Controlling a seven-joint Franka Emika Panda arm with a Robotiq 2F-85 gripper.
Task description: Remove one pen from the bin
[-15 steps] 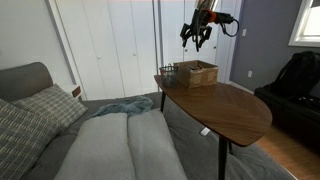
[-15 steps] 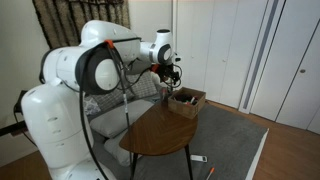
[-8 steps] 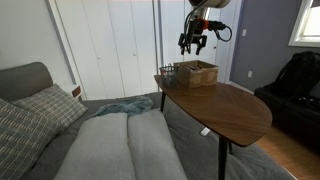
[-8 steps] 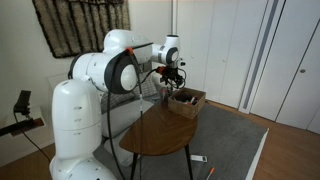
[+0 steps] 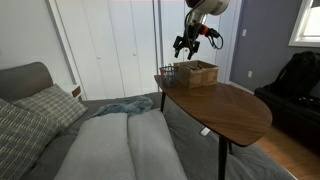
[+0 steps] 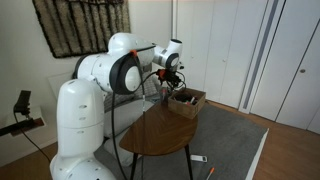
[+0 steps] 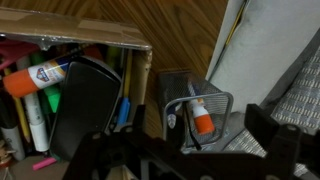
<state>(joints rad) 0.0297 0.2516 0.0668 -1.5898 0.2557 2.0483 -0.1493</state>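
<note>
Now the hand [image 5: 184,46] hangs in open air well above the bin [image 5: 167,71], its fingers spread wide and holding nothing. The bin stands at the far edge of the surface [image 5: 225,108], just beside the tan box [image 5: 198,73] at the same end. From the box, a broad stretch of brown wood runs to the near rounded edge. In the wrist view an orange-and-white glue stick [image 7: 200,117] stands inside the mesh bin; a dark pen can be made out there.
</note>
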